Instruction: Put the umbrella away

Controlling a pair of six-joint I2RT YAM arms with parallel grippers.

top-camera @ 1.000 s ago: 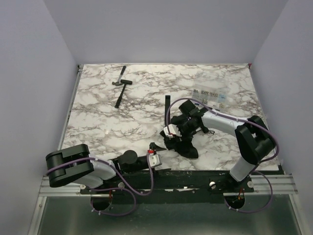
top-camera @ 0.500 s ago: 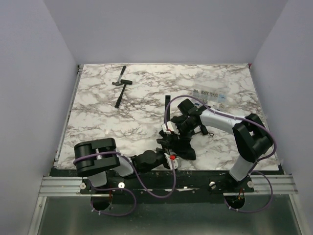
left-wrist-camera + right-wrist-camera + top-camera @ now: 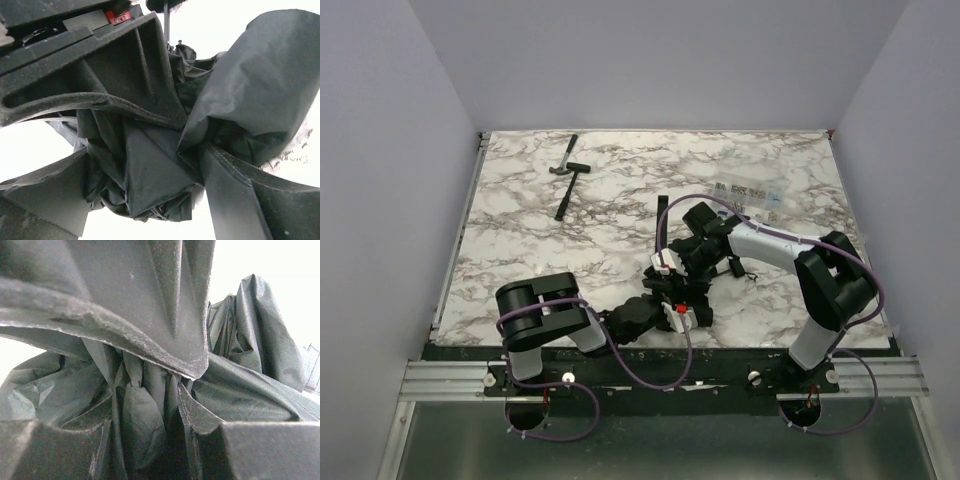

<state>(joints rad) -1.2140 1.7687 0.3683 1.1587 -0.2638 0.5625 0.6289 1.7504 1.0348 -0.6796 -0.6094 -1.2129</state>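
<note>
The right claw is seen clamped on a gathered pleat of dark canopy, the cloth being pinched between its fingers. The left claw is set astride another bunch of folds, with cloth touching both fingers. That cloth is only straddled, not yet squeezed.

Both claws are thus placed on the umbrella, which lies as a crumpled, half-collapsed heap on the marble table. It is well apart from the hammer, to the hammer's right and nearer the arm bases. The left claw is found at the end of the heap farthest down the table from the hammer, and the right claw at the part closer to the hammer's level. A thin black shaft is seen projecting from the heap, its tip roughly level with the end of the hammer's handle. A clear packet lies farther right of the hammer.

The umbrella is judged to be light, with limp cloth that is likely to slide and spill open if only one fold is held. The ribs are judged thin and easily bent. The shaft is the stiff part, so a hold there, or around the whole bundle where the ribs gather, is likely to be surest. The handle cannot be made out.
</note>
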